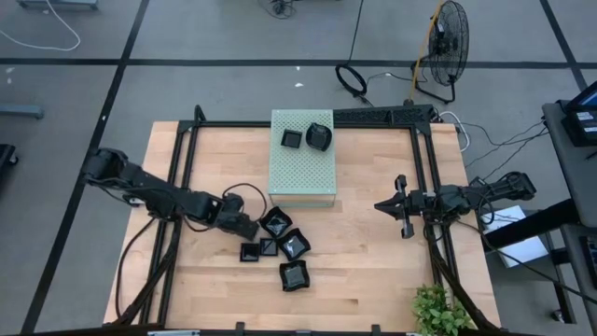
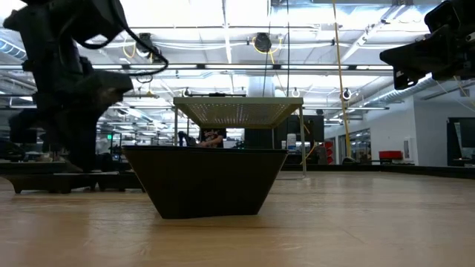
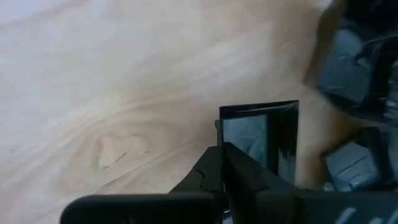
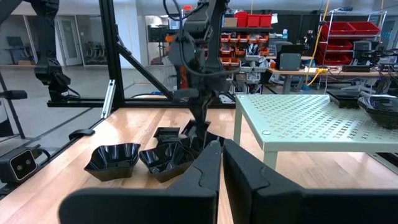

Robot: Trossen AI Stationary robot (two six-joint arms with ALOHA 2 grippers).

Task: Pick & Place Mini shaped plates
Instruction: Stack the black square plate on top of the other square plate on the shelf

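Left tool (image 1: pixel 250 230) clenched at the dish cluster below the pale green box (image 1: pixel 302 177).
Five mini shaped plates (image 1: pixel 292 245) crowd together near the box's front edge; two more (image 1: pixel 319 137) sit on its top. Right tool (image 1: pixel 384 204), clenched and empty, hovers beside the box over open table (image 1: pixel 373 271).

box (image 1: pixel 301 168): table's (image 1: pixel 373 271) 12 o'clock side
two plates (image 1: pixel 307 137): on box, far edge
plate cluster (image 1: pixel 280 245): at box's 6 o'clock
left gripper (image 1: pixel 246 227): at cluster's 9 o'clock
right gripper (image 1: pixel 390 204): at box's 3 o'clock, apart
plant (image 1: pixel 440 313): table's 5 o'clock corner
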